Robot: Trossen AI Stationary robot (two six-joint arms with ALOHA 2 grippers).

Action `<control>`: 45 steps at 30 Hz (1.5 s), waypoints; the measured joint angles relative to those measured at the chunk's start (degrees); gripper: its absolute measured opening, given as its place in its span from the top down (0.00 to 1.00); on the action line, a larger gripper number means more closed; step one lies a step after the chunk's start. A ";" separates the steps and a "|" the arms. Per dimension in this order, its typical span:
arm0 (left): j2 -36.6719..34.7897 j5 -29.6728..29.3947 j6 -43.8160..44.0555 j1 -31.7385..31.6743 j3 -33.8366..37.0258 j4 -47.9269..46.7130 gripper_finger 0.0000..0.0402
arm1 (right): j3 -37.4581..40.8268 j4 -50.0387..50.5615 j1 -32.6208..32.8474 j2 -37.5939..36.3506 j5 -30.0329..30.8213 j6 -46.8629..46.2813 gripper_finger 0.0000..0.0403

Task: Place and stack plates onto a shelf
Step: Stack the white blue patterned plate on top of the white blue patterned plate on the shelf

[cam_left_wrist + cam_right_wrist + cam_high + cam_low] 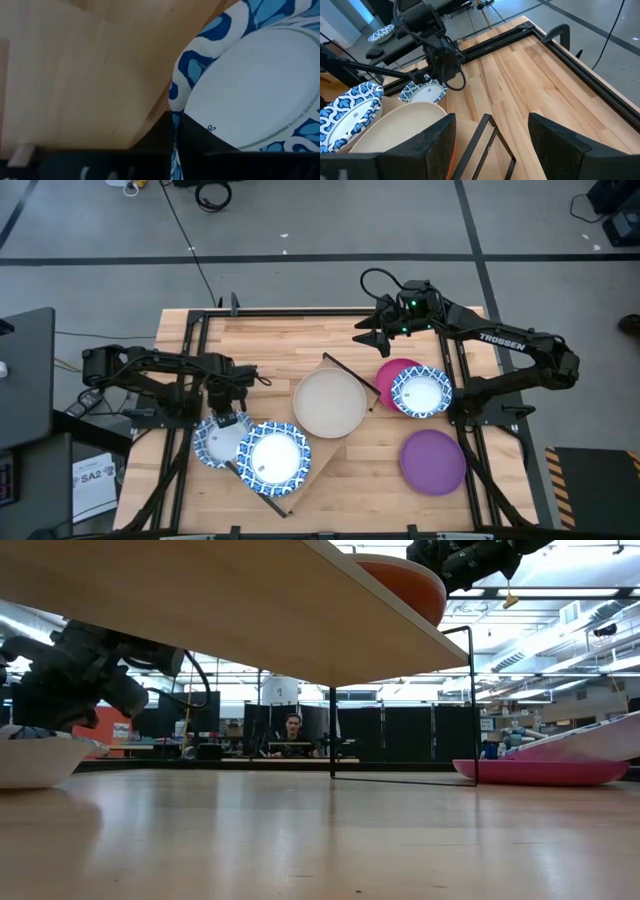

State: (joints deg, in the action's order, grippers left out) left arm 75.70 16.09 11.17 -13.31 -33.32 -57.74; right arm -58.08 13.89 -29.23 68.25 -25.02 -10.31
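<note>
the left gripper (226, 417) is low over the left side of the light wooden tabletop (270, 340), its dark fingers (195, 145) clenched on the rim of a round white plate with a blue patterned rim (216, 442); in the left wrist view that rim sits pinched between the two fingers, the plate's white middle filling much of the right side of the picture; this plate lies on the tabletop, partly tucked beneath a second blue-rimmed white plate (272, 456), which rests on the near left end of the long light-wood shelf board (318, 448); the shelf runs slantwise across the middle of the table on thin black rod supports (332, 730), seen from below in the low view as a broad pale plank; a large plain beige plate (329, 402) sits on the shelf's middle, and in the low view an orange plate (408, 580) shows on the shelf's top edge; to the right of the shelf a third blue-rimmed white plate (421, 392) lies on top of a round magenta plate (392, 373) on the tabletop; a round purple plate (433, 461) lies alone nearer the front right corner, apart from that pair; the right gripper (372, 340) hangs above the far right part of the table, just behind the magenta plate, its fingers (560, 145) spread apart and grasping nothing; beyond the table, in the low view, a person (292, 735) sits in the room behind.
</note>
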 joint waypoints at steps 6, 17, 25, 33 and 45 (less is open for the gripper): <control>0.00 0.24 2.08 -0.04 -0.02 -2.46 0.97 | 0.00 0.00 0.00 0.00 0.00 0.00 0.37; -0.02 -0.69 8.36 -0.07 -0.02 -5.65 0.97 | 0.00 0.00 0.00 0.00 -0.02 0.00 0.37; -1.13 -2.54 8.62 -5.07 -2.41 -7.23 0.97 | 0.00 -0.02 0.00 0.00 -0.01 0.00 0.37; -2.71 -10.25 5.82 -13.22 -8.87 -14.75 0.97 | 0.00 -0.02 0.00 0.00 0.00 0.02 0.37; -2.70 -16.15 -0.48 -24.55 -24.42 -18.31 0.97 | 0.00 -0.02 0.00 0.00 -0.01 0.02 0.37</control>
State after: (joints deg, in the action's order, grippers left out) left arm 73.00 -0.06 10.69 -37.86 -57.74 -76.05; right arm -58.08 13.87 -29.23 68.25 -25.03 -10.29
